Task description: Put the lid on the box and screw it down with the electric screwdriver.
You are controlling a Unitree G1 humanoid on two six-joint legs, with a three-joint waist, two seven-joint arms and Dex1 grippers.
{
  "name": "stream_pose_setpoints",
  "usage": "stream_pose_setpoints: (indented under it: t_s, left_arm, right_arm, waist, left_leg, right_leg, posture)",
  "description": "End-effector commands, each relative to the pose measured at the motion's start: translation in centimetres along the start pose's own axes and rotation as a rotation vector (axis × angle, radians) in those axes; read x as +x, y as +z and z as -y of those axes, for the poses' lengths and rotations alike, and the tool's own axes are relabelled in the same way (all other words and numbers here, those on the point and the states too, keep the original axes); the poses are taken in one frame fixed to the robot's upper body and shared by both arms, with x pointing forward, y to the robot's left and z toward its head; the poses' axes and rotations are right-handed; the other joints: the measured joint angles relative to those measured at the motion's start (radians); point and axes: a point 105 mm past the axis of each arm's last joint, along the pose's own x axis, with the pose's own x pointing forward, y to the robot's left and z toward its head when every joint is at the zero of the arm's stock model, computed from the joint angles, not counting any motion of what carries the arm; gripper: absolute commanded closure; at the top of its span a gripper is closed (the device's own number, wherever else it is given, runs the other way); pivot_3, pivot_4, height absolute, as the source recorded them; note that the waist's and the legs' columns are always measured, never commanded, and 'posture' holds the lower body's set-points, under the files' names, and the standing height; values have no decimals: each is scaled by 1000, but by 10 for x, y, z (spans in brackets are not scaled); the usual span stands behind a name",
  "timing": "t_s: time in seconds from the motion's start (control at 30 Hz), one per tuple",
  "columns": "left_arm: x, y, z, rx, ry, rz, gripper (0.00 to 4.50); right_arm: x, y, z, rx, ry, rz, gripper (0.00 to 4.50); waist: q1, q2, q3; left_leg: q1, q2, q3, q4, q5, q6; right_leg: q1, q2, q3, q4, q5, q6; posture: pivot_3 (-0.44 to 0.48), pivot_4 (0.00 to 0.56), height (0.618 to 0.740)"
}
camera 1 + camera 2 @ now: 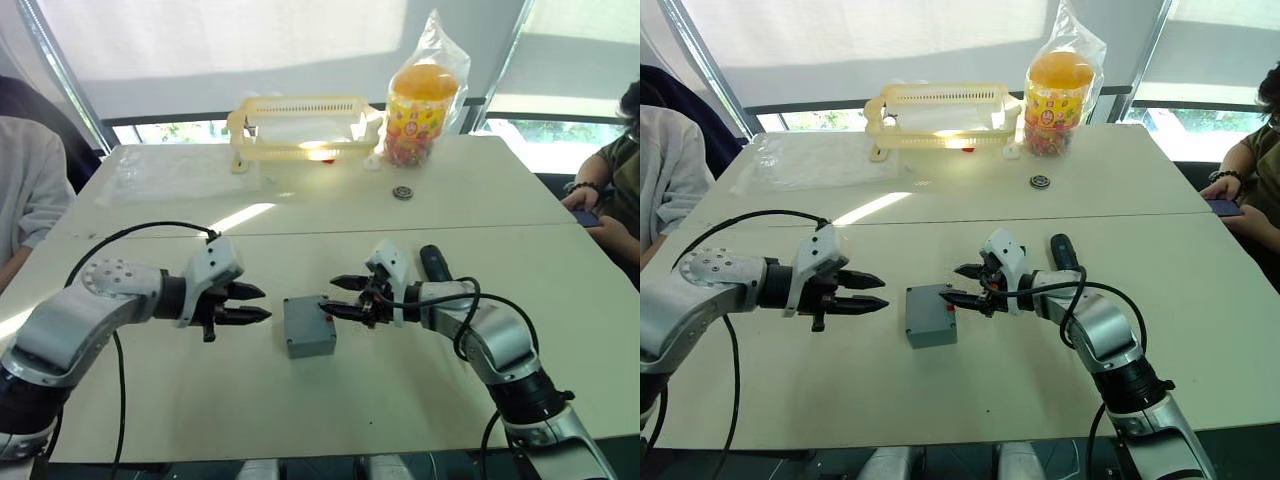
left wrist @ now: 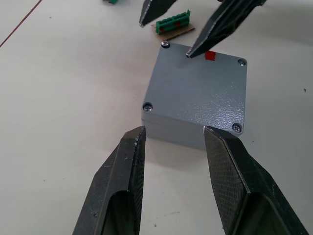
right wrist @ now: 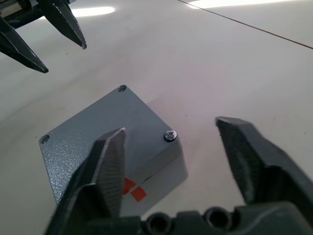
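The grey box stands mid-table with the lid lying flat on it. Screw heads show at the lid's corners, and a red mark sits at one edge. My left gripper is open, level with the box, a short gap to its left. On the box's right side my right gripper is open, one fingertip at the lid's edge near the red mark. The black electric screwdriver lies on the table behind my right forearm.
Small green pieces lie just beyond the box. At the table's far side stand a yellow slotted basket, a bagged jar of sweets and a small round part. A person sits at the left, another at the right.
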Motion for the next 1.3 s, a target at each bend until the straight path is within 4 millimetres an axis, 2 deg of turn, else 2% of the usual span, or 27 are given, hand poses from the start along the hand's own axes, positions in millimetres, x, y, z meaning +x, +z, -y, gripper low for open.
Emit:
stream_pose_setpoints:
  t_s: [0.03,0.1,0.2,0.23,0.27,0.37,0.43,0.5,0.57,0.73,1.17,1.3]
  left_arm:
    - [-6,17,-2,53,-2,46,2627]
    - [-4,21,1,69,-29,53,2627]
    - [-1,28,9,120,-94,63,2627]
    - [0,29,11,132,-106,64,2627]
    - [1,31,13,152,-125,68,2627]
    - [10,35,21,203,-175,84,2627]
    - [17,36,27,227,-199,96,2627]
    - [22,36,31,243,-206,107,2627]
    - [26,37,34,249,-213,121,2627]
    - [33,36,44,280,-212,128,2627]
    - [25,24,51,245,-136,98,2627]
    - [24,23,54,239,-128,87,2627]
  right_arm:
    - [-30,33,14,-108,-65,37,926]
    - [-49,42,21,-101,-88,24,926]
    - [-92,55,39,-15,-157,-67,926]
    - [-101,57,42,3,-174,-96,926]
    - [-114,56,47,36,-194,-153,926]
    - [-146,46,57,162,-254,-334,24]
    - [-164,32,69,324,-382,-467,24]
    - [-175,29,84,513,-491,-492,24]
    - [-176,28,87,582,-493,-514,24]
    - [-164,7,72,719,-358,-618,24]
    - [-145,-32,66,801,-376,-781,24]
    - [-137,-48,72,812,-434,-825,24]
  waist:
    - [4,0,0]
    - [6,0,0]
    - [5,0,0]
    - [5,0,0]
    - [5,0,0]
    - [4,-1,0]
    - [-1,-1,0]
    - [-10,-1,0]
    - [-11,0,1]
    - [-2,0,1]
    - [0,0,1]
    - [0,0,1]
  left_leg:
    - [0,0,0,0,0,0]
    - [-1,0,0,1,0,0]
    - [-1,0,0,1,0,0]
    - [-1,0,0,1,0,0]
    - [-1,0,0,0,0,0]
    - [0,0,1,0,0,0]
    - [0,0,1,0,0,0]
    - [0,0,2,0,0,0]
    - [0,0,3,0,0,0]
    - [-2,0,3,-1,-1,2]
    - [-2,0,3,0,-1,2]
    - [-2,0,3,1,-1,2]
  right_leg:
    - [0,0,0,0,0,0]
    - [0,0,0,0,0,0]
    - [0,-1,0,-1,0,0]
    - [0,-1,0,-1,0,0]
    - [0,-1,0,-1,0,0]
    - [0,-1,0,-1,0,-1]
    - [0,-1,0,-2,-2,-3]
    - [0,-1,2,-2,-2,-4]
    - [-1,-1,3,-2,-2,-4]
    - [-2,-1,2,-3,0,0]
    - [-3,0,2,-2,0,0]
    - [-2,0,3,-2,0,0]
  posture:
    - [0,150,740]
    - [0,150,740]
    - [0,150,740]
    - [0,150,740]
    - [0,150,740]
    - [0,150,740]
    - [0,150,740]
    - [0,150,740]
    - [0,150,740]
    - [0,150,740]
    - [0,150,740]
    - [0,150,740]
